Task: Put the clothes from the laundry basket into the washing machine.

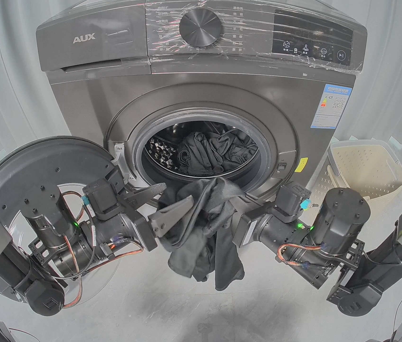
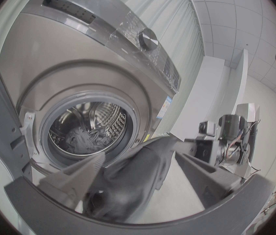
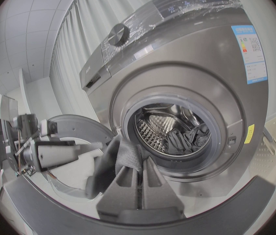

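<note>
Up front in the head view, you have the washing machine [image 1: 201, 81] with its door [image 1: 44, 167] swung wide to the left, and a heap of dark clothes [image 1: 215, 150] already lying in the drum. Just before the lower rim of the opening, a dark garment [image 1: 210, 233] hangs between both arms, its loose end trailing down toward the floor. Your left tool [image 1: 178, 192] sits at the garment's left edge with its fingers spread apart, the cloth draped against them rather than pinched. Your right tool [image 1: 235, 204] meets the garment from the other side, its tips buried in the folds. The cream laundry basket [image 1: 369, 167] stands on the floor to the right of the machine, well apart from the garment. From the left wrist view, you see the left tool released: its two fingers stand wide, with the garment slumped over one of them and the drum beyond. From the right wrist view, you see the right tool clenched, both fingers pressed together with a fold of the garment gripped at their tips, just before the open drum.
</note>
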Tool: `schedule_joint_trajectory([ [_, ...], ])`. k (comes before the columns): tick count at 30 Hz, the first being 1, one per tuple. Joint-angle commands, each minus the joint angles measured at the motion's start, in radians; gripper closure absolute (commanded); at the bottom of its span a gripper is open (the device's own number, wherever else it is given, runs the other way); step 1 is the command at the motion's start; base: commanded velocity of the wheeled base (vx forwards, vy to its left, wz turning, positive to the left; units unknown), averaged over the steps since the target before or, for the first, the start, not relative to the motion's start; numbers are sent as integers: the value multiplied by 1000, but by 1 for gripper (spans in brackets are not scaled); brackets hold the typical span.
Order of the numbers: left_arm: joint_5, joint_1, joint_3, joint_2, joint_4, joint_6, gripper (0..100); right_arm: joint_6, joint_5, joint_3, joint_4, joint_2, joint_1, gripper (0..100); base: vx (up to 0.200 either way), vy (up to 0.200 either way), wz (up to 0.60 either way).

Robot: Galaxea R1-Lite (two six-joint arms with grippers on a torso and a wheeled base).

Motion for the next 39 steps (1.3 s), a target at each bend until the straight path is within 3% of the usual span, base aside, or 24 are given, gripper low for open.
schedule_joint_trajectory([
  [1,2,1,22,41,0,2,0,2,0,5,-10,-51,1,100,0,0,0],
  [5,4,-7,50,81,0,13,0,1,3,48,-27,-106,-1,100,0,0,0],
  [14,2,-18,111,109,0,31,0,-5,4,42,-23,-134,-18,100,0,0,0],
  [17,2,-18,126,127,0,78,0,-7,3,31,-23,-134,-22,100,0,0,0],
  [18,2,-18,126,127,0,78,0,-7,3,31,-23,-134,-22,100,0,0,0],
  [19,1,-18,135,133,0,109,0,-7,3,20,-23,-134,-27,100,0,0,0],
  [21,-1,-19,137,149,0,121,0,-7,1,13,-23,-136,-29,100,0,0,0],
  [29,4,-53,114,233,0,128,0,-5,-2,-17,-21,-151,-38,100,0,0,0],
  [39,4,-22,79,333,-1,140,0,-5,-5,-52,-15,-178,-25,100,0,0,0],
])
